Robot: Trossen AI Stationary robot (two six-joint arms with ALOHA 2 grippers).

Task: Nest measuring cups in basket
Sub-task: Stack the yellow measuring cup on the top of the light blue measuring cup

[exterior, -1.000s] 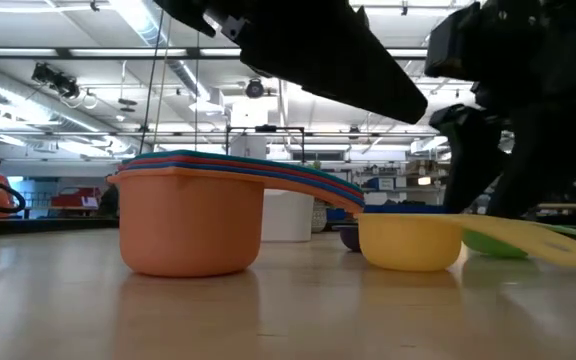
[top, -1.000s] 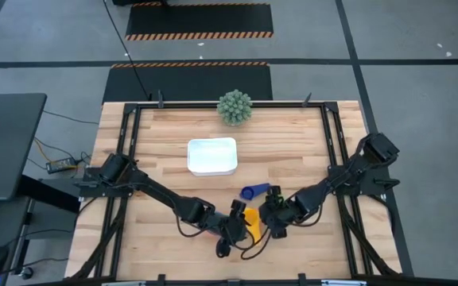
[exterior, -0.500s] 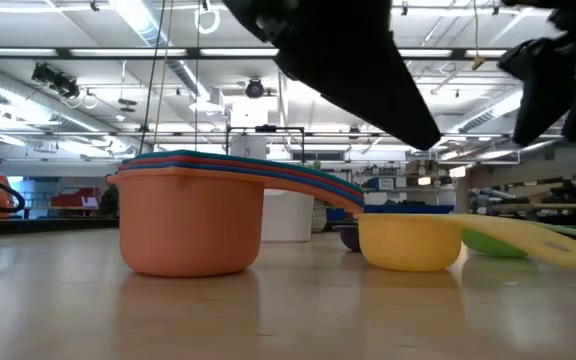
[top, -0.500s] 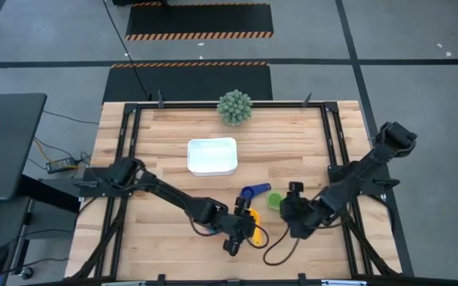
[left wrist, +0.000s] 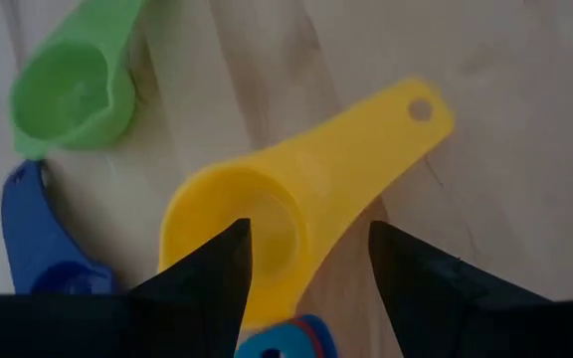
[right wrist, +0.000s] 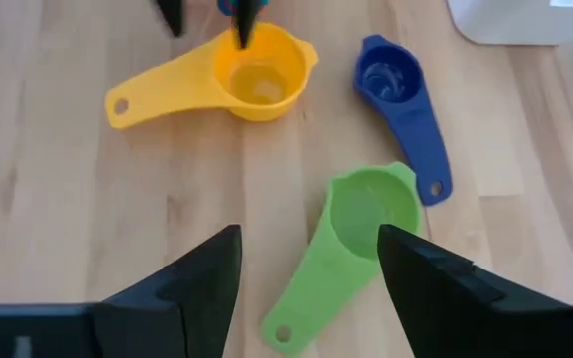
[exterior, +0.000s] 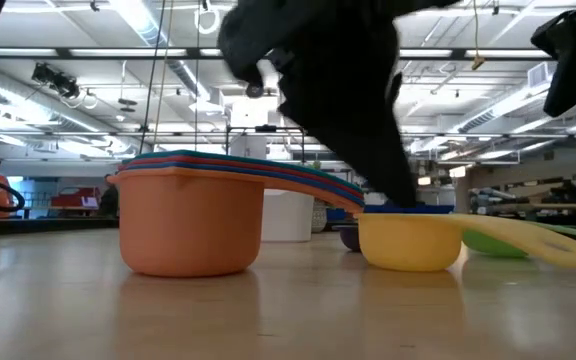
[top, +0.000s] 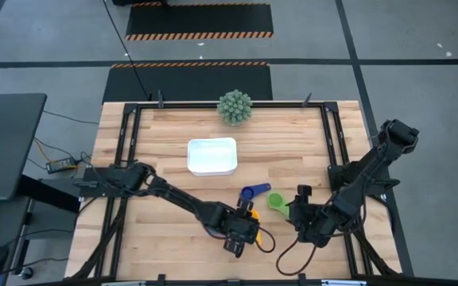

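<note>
Above the small yellow plastic scoop (left wrist: 267, 224) the left gripper (left wrist: 306, 261) has dropped in, jaws spread, empty — right gripper (right wrist: 306, 261) has backed off, open, empty.

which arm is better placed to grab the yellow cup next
Left. The open left gripper hangs right over the yellow plastic measuring cup, one finger above its bowl. The right gripper, also open, sits farther off, nearer the green plastic measuring cup.

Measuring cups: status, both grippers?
Left gripper open, fingers straddling the yellow cup. Right gripper open, empty, above the green cup. Dark blue cup loose on the table; basket holds no cups. Nothing in the way.
</note>
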